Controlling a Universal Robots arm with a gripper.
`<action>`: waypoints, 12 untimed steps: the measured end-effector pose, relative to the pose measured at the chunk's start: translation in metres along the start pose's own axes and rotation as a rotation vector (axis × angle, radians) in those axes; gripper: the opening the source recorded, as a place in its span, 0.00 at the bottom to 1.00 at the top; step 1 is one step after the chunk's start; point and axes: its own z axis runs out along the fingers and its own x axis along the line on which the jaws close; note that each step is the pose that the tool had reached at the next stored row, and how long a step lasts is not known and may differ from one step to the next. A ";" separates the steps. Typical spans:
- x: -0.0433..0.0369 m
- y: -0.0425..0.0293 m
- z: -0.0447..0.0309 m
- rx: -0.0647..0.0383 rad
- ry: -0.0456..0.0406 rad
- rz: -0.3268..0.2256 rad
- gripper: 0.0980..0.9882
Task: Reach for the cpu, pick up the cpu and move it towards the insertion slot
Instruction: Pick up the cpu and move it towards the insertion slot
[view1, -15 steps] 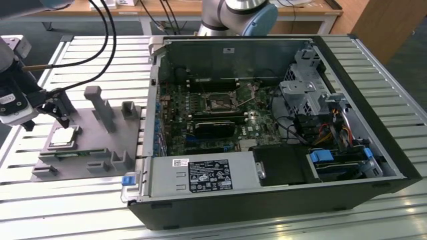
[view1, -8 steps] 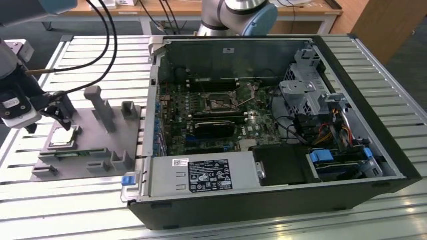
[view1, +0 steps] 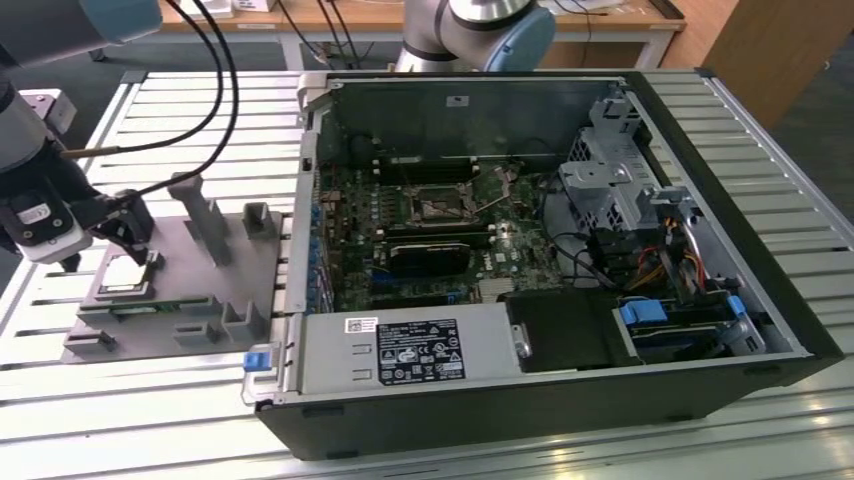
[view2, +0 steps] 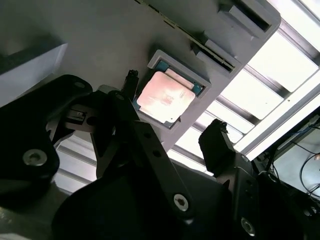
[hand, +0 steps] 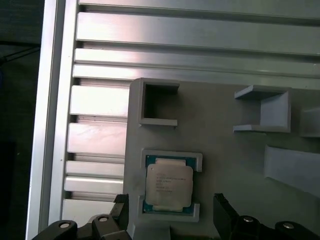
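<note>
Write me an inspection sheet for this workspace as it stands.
Surface: slatted aluminium table, with a grey fixture plate on it.
Job's things: cpu seated in the plate's square recess; insertion slot inside the open computer case.
Clutter: grey fixture blocks on the plate.
Gripper: gripper open, fingers straddling the cpu, not closed on it.
Cables: black cables run to the wrist; wire bundle inside the case.
Surroundings: wooden benches behind the table.
</note>
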 end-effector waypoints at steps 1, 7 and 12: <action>0.0000 0.0006 0.0011 0.000 -0.0001 0.000 0.75; -0.0002 0.0025 0.0066 0.000 0.0000 0.000 0.75; -0.0001 0.0039 0.0139 0.000 0.0000 0.000 0.75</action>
